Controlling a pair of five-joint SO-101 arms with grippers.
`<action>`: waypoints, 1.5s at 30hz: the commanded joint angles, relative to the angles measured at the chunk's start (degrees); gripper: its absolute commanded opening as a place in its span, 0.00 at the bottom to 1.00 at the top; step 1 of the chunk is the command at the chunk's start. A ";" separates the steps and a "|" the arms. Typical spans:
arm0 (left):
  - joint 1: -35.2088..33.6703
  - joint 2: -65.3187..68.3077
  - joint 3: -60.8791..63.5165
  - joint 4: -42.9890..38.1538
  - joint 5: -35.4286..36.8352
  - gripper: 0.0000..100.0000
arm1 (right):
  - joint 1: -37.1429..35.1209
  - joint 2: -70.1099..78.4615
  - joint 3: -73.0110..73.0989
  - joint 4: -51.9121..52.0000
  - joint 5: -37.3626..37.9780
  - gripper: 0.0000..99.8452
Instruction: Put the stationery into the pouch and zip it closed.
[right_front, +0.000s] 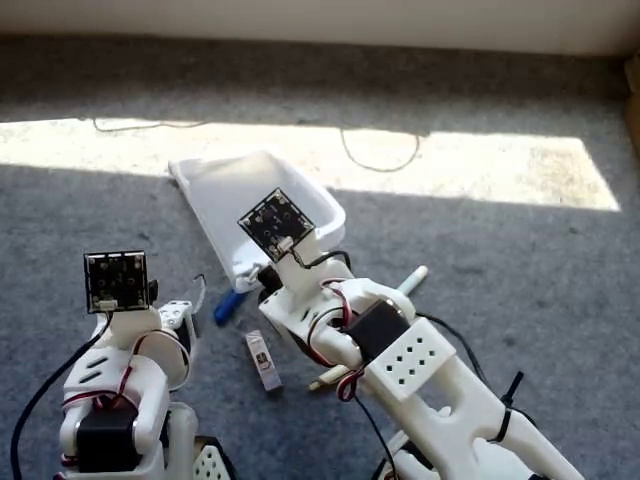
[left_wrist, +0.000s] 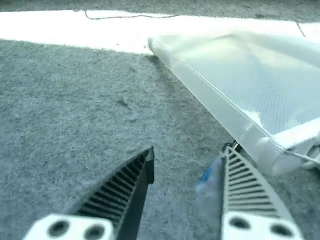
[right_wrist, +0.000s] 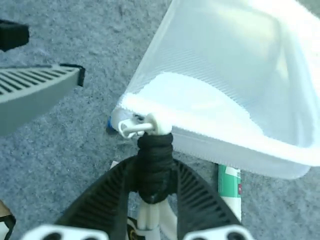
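A white mesh pouch (right_front: 235, 195) lies on the grey carpet with its mouth open. At the pouch's near corner, my right gripper (right_wrist: 155, 170) is shut on the black cord zipper pull (right_wrist: 155, 155), which hangs from the white zipper slider (right_wrist: 142, 125). My left gripper (left_wrist: 187, 157) hovers open just left of that corner, with a blue pen (left_wrist: 206, 175) lying close to one finger. In the high view the blue pen (right_front: 228, 305) sits between the two arms. A small boxed eraser (right_front: 263, 360) lies nearer, and a white pen (right_front: 410, 280) pokes out right of the right arm.
A green and white item (right_wrist: 229, 185) lies by the pouch's near edge beneath my right gripper. A tan stick end (right_front: 328, 380) shows under the right arm. A thin cable (right_front: 380, 160) trails across the sunlit strip of carpet behind the pouch.
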 joint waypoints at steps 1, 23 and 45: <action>4.00 -0.40 -2.24 -0.70 1.41 0.26 | 0.75 -2.33 -3.56 -1.63 -0.62 0.01; 10.86 -0.40 10.33 -12.04 1.49 0.26 | 0.66 -2.68 -3.47 -1.36 -0.62 0.01; 6.64 -0.48 3.56 -8.53 1.49 0.27 | 0.92 -2.24 -3.30 -1.27 -0.53 0.01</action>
